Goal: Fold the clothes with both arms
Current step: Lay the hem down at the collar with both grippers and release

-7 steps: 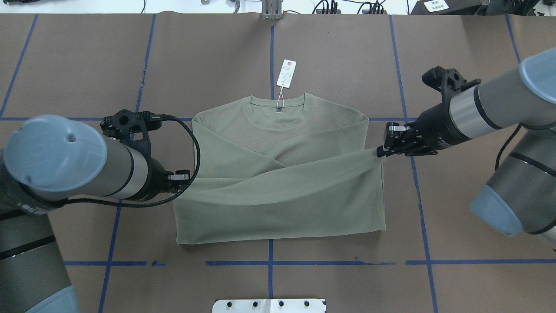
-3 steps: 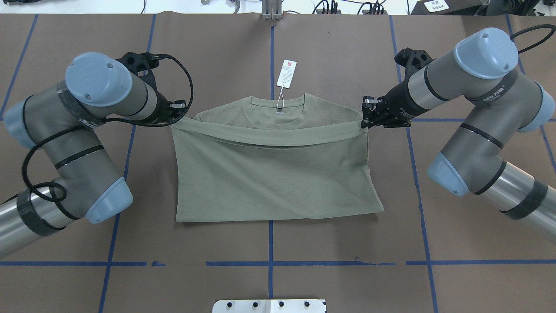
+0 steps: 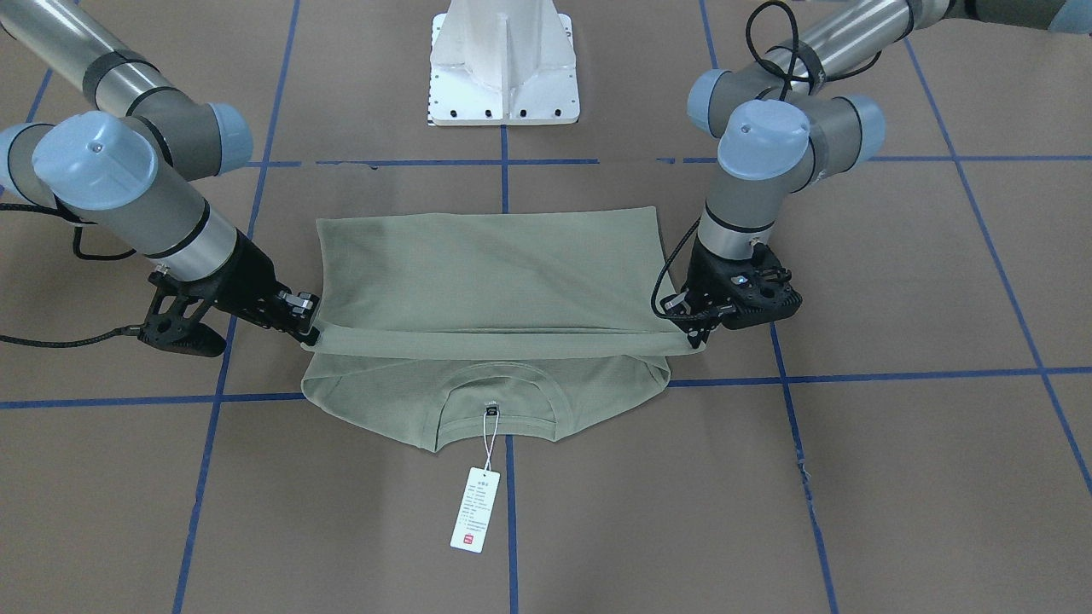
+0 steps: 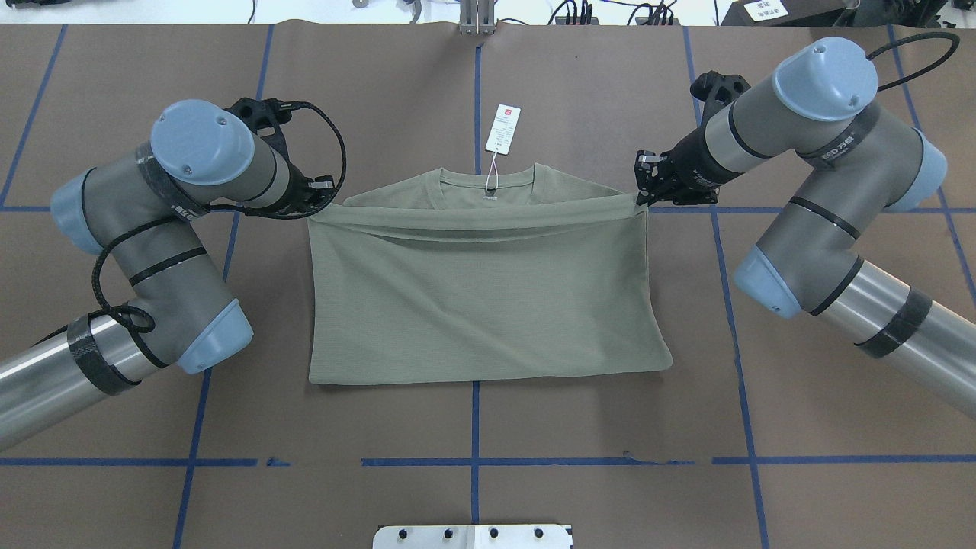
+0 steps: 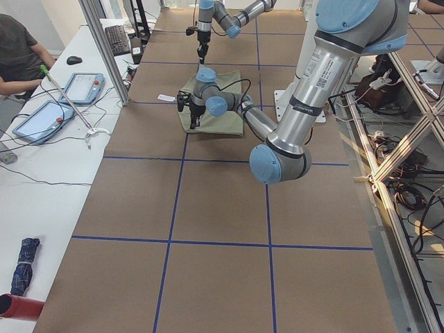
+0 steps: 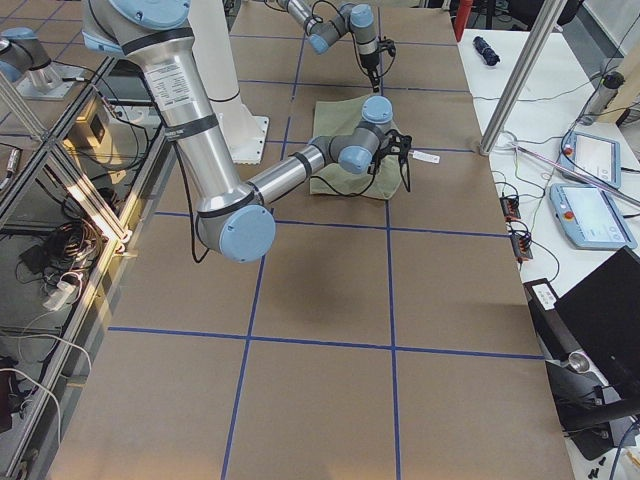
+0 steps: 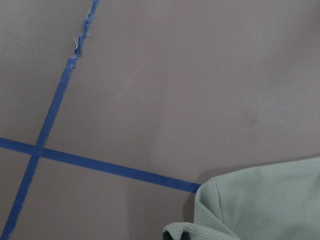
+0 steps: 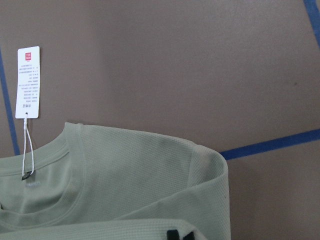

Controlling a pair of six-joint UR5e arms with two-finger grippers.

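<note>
Clamped shut on the shirt with the left gripper and the right gripper, one at each end of a doubled-over edge held taut just short of the collar. Lies otherwise flat at the middle of the table, near fold toward the pedestal base, neck toward the far side. Buries sleeves and chest under the folded-up panel, leaving only collar and shoulders showing beyond the taut edge. Trails a white hang tag on a string past the neck, print too small to read. Loses the left fingers behind wrist and cable overhead, and catches only their tips and a curled fabric corner in the left wrist view. Shows just two black fingertips at the bottom edge of the right wrist view, pressed on fabric. Cuts the left arm and right arm off at the frame edges. Shrinks the shirt to a small green patch in both side views, jaws unreadable there
</note>
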